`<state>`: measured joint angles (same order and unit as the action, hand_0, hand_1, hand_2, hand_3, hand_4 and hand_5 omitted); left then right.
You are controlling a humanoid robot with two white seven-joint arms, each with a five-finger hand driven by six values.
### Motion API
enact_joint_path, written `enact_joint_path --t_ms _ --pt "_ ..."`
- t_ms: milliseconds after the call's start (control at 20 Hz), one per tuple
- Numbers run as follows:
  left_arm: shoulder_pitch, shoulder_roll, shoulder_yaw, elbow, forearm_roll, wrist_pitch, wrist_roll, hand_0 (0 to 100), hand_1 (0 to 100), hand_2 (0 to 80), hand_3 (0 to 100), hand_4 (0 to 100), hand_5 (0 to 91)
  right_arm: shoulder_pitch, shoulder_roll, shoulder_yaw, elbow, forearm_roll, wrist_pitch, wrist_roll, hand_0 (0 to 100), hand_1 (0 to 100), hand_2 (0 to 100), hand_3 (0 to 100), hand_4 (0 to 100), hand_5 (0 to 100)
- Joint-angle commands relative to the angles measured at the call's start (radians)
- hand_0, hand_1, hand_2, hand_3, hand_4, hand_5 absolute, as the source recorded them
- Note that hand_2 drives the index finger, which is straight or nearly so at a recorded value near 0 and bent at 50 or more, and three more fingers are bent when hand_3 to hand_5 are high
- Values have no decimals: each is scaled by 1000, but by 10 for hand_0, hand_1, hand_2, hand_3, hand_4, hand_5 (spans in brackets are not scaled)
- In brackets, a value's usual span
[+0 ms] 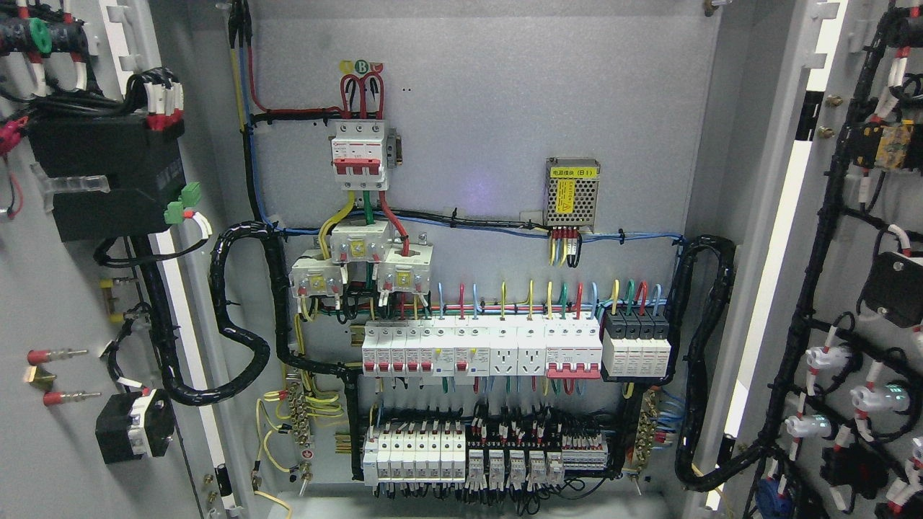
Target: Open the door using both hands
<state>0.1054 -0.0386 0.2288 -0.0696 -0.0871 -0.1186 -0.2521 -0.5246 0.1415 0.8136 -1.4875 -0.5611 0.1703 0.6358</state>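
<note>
- I'm looking straight into an electrical cabinet (pixel 490 108); its grey back panel fills the middle of my head view, so I judge the opening step to be essentially done.
- The left door (pixel 65 447) is swung wide at the left edge of the view, its inner face toward me, carrying black modules and a looped black cable conduit (pixel 238 339) that runs over to the cabinet's left side.
- The right door (pixel 865 216) stands open the same way at the right edge, its inner face strung with black wiring and white lamp backs.
- Along the lower part of the back panel sits a row of white breakers (pixel 479 349), with a second row of smaller ones (pixel 461 454) near the bottom edge.
- Toward the top left of the panel is a red-and-white main breaker (pixel 358 155); to its right, a small perforated power supply (pixel 572 191).
- Neither of my hands nor any part of an arm shows, so I cannot tell how the fingers stand or whether they are on anything.
- Next move, as I judge it: only check that both doors stay put, and keep the arms clear of the exposed wiring.
</note>
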Motion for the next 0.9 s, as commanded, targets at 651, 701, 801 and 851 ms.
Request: enact_joint_path --t_ms 651,701,801,851 --pt "489 166 -422 -1454 122 5 10 120 389 0 0 0 0 75 -28 -135 53 1 -21 -4 120 389 0 0 0 0" --pt "529 178 -424 -1534 122 1 16 120 389 0 0 0 0 87 -36 -160 53 1 -26 -14 120 389 0 0 0 0" --pt "595 184 -425 -1646 121 -32 16 120 389 0 0 0 0 115 -71 -185 47 1 -28 -50 120 389 0 0 0 0" --pt "608 184 -425 -1680 121 -58 16 120 389 0 0 0 0 127 -88 -198 44 1 -35 -65 120 389 0 0 0 0"
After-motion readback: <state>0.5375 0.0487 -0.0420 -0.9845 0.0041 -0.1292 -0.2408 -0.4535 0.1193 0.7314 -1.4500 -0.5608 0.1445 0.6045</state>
